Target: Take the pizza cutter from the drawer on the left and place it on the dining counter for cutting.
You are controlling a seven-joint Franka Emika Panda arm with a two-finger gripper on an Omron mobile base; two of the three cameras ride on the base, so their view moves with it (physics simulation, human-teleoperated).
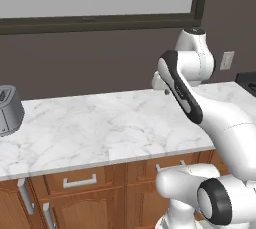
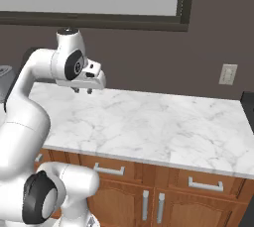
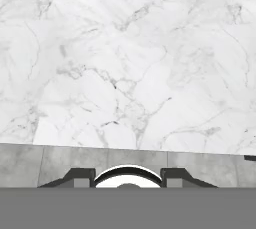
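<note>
Part of the robot's own body shows in the hand view as a round pale shape with a dark rim, only its upper arc visible. It shows beyond the gap between the two dark finger tips of the gripper. The tips stand wide apart with nothing between them, so the hand is open and empty. The pizza cutter cannot be made out.

From the right base view the gripper points down and hangs in the air over the back left part of a white, grey-veined marble worktop, clear of its surface. The cutter itself is not in the gripper there. In the hand view the same marble lies beneath the fingers, and past its edge runs a strip of grey tiles.

Under the worktop are brown wooden cabinets with closed drawer fronts carrying silver bar handles, and doors below them. A grey appliance stands on the worktop at the far left of the left base view, well apart from the hand. Behind the worktop is a dark wall with a dark-framed window and a pale wall socket to the right.
</note>
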